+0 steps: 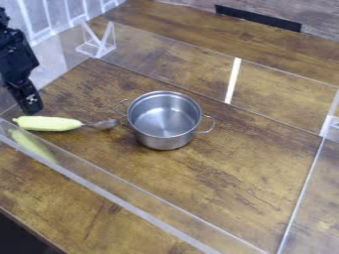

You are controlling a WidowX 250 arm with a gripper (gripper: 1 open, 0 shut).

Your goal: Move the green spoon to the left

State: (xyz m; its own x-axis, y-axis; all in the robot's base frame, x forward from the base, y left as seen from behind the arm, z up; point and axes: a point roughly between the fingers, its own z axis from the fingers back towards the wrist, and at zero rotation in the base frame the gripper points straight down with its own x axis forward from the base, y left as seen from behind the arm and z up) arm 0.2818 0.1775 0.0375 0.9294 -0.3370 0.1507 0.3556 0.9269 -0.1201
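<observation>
The green spoon (54, 124) lies flat on the wooden table at the left, its yellow-green handle pointing left and its small silver bowl (102, 124) close to the pot's left handle. My black gripper (30, 100) hangs just above and behind the handle's left end, not touching it. Its fingers look close together with nothing between them. The round steel pot (165, 120) stands upright right of the spoon.
A clear acrylic wall (79, 174) runs along the table's near left side and reflects the spoon's handle. A clear plastic stand (95, 40) sits at the back left. A bright glare streak (232, 79) marks the far panel.
</observation>
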